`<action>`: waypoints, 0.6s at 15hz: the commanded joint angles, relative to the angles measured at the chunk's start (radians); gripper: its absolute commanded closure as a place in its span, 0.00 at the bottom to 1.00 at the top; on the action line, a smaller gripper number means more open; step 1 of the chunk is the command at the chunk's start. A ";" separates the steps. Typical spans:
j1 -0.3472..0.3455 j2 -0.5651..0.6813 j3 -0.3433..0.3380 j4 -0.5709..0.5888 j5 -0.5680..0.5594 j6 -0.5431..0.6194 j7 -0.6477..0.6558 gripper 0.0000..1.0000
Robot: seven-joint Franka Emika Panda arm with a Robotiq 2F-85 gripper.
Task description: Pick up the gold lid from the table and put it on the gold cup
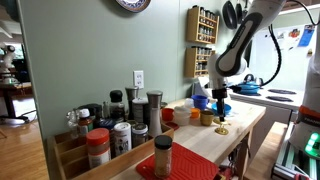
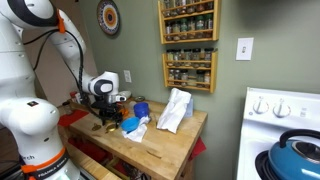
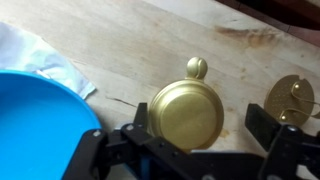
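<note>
In the wrist view the gold cup (image 3: 186, 115) shows from above as a round shiny gold shape with a small knob on its far edge. It stands on the wooden table between my fingers, closer to the left one. My gripper (image 3: 203, 120) is open and empty above it. The gold lid, a smaller flat gold disc, lies on the table to the right, partly hidden by my right finger. In an exterior view the gripper (image 1: 222, 106) hovers over a small gold piece (image 1: 222, 128); I cannot tell which one it is.
A blue bowl (image 3: 35, 125) sits close on the left with white cloth (image 3: 40, 55) behind it. The bowl (image 2: 140, 108) and a white bag (image 2: 175, 110) also stand on the wooden table (image 2: 165, 150). An orange cup (image 1: 168, 115) and several spice jars (image 1: 120, 125) crowd one end.
</note>
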 commanded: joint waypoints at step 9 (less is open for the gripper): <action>0.001 0.044 0.003 -0.004 -0.115 0.077 0.060 0.00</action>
